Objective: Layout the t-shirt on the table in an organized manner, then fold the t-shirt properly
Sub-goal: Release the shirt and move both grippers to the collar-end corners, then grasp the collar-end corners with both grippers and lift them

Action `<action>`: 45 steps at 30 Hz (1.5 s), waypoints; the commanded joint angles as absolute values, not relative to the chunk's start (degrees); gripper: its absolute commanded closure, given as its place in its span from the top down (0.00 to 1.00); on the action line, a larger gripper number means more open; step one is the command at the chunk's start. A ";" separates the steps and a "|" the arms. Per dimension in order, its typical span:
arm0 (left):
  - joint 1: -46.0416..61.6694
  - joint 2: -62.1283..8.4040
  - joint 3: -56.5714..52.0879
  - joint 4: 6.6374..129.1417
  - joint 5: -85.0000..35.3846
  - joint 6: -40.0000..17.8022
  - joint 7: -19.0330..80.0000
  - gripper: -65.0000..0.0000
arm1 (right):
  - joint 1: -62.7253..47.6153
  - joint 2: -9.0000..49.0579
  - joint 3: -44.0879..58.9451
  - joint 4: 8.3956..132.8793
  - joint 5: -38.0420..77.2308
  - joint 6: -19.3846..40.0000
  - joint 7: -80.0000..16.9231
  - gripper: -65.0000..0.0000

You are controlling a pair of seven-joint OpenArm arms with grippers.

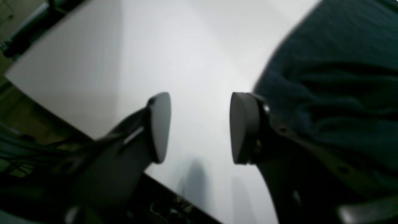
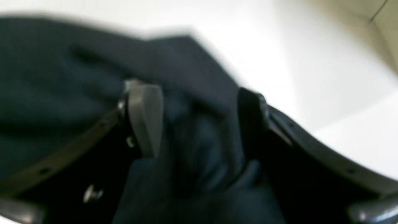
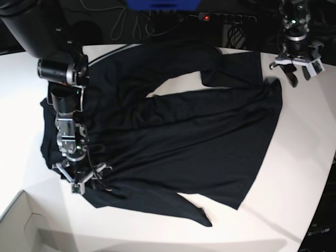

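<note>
One black t-shirt (image 3: pixel 178 136) lies spread across the middle of the white bench (image 3: pixel 310 142), its long axis running side to side, rumpled toward the left edge. The right tool (image 3: pixel 80 178) hangs spread over that bunched cloth. The left tool (image 3: pixel 298 67) is spread, empty, at the far right corner.
</note>
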State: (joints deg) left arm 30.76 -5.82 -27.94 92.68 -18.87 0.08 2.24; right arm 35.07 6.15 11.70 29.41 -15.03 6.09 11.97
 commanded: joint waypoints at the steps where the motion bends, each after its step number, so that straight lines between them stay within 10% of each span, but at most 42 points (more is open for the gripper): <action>1: 30.55 -6.20 -27.30 93.67 -18.86 0.04 0.84 0.46 | 35.82 6.90 11.91 33.19 -14.64 5.67 13.93 0.59; 21: 21.32 -6.37 -20.00 81.89 -18.42 0.04 0.92 0.45 | -8.13 6.37 13.32 95.25 -14.55 10.33 -6.46 0.59; 34: 18.95 -7.34 -20.26 84.35 -18.77 0.04 0.92 0.46 | -18.77 1.19 24.92 95.25 -6.64 24.48 -7.52 0.59; 45: 24.13 -7.08 -19.82 96.66 -18.86 0.04 0.92 0.46 | -12.09 3.91 25.80 84.79 -6.81 25.45 -7.52 0.59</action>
State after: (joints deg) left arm 24.14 -6.81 -19.75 95.55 -18.87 0.47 2.55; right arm -12.27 3.57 25.71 83.81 -7.46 25.58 -8.78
